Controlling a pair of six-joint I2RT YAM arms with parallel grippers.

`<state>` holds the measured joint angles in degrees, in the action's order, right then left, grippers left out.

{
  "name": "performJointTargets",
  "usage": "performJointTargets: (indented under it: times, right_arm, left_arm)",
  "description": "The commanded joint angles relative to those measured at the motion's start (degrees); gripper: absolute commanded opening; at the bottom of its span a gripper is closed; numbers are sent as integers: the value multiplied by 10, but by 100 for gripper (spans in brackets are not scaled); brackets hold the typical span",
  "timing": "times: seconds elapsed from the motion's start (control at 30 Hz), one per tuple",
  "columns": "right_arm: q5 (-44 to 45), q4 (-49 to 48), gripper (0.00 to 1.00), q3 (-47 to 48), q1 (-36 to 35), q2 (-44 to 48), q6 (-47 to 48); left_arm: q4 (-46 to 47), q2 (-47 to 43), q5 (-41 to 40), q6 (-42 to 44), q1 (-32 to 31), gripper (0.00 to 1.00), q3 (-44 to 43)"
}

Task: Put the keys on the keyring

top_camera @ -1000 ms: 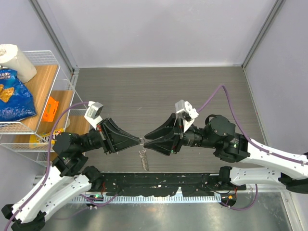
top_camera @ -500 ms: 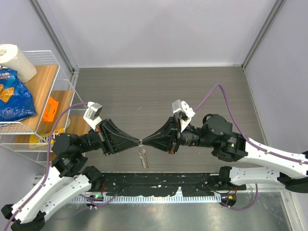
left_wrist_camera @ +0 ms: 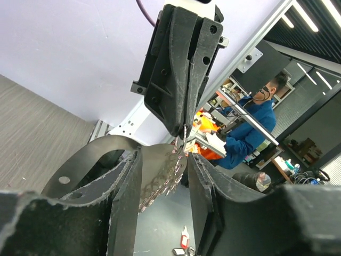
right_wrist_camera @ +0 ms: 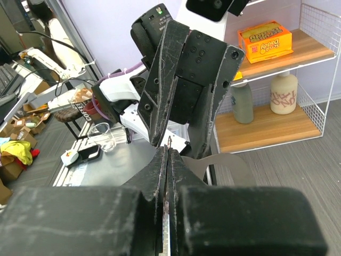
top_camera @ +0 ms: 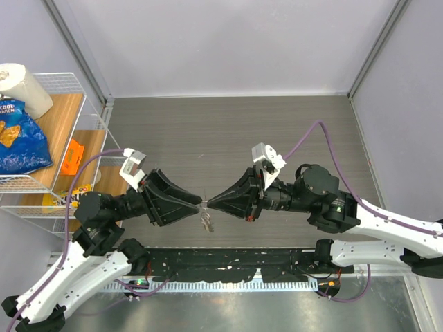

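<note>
The two grippers meet tip to tip above the table's near middle. My right gripper (top_camera: pixel 210 203) is shut on the thin silver keyring (left_wrist_camera: pixel 184 140); a sliver of the ring pokes out of its tips in the right wrist view (right_wrist_camera: pixel 169 140). A short silver chain (top_camera: pixel 205 220) hangs down from the ring. My left gripper (top_camera: pixel 199 205) is open, its fingers (left_wrist_camera: pixel 125 197) standing either side of the hanging chain (left_wrist_camera: pixel 160 184) without gripping it. I cannot make out the keys with green and blue heads, nor the strap.
A wire shelf (top_camera: pixel 83 124) stands at the left with a blue chip bag (top_camera: pixel 17 138), a paper roll (top_camera: pixel 24 86) and an orange box (top_camera: pixel 72 158). Grey walls close the back and sides. A small red tag (left_wrist_camera: pixel 184 237) lies far below.
A second ago the left gripper held the ring and the right jaws were apart. The right gripper then shut on the ring, and the left jaws have now opened.
</note>
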<state>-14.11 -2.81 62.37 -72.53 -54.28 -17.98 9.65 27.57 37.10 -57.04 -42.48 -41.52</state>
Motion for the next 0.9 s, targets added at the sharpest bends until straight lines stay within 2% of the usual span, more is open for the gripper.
performJointTargets:
  times: [0.0,0.07,0.17,0.2,0.27,0.43,0.6,0.7,0.87]
  right_arm:
    - [7,-37,5,17,-1,26,-5]
    - [9,-35,5,13,-1,32,-5]
    - [16,-26,5,9,-1,41,0]
    - [21,-23,5,8,-1,46,1]
    - [29,-13,5,7,-1,57,6]
    - [48,2,5,-5,-1,76,23]
    - [54,-11,5,-37,-1,88,35]
    - [51,-12,5,-66,-1,100,47]
    - [23,-11,5,-100,-1,107,59]
  left_arm:
    - [33,-7,10,4,0,46,-15]
    - [45,-6,16,-6,-1,47,-15]
    - [65,-2,24,-27,-1,38,-18]
    - [76,-1,27,-39,-1,29,-20]
    - [99,2,34,-62,-1,0,-22]
    - [174,7,55,-127,-1,0,-25]
    - [314,-8,83,-173,-1,0,2]
    - [376,-32,129,-183,-1,0,19]
    - [430,-84,203,-198,-6,0,33]
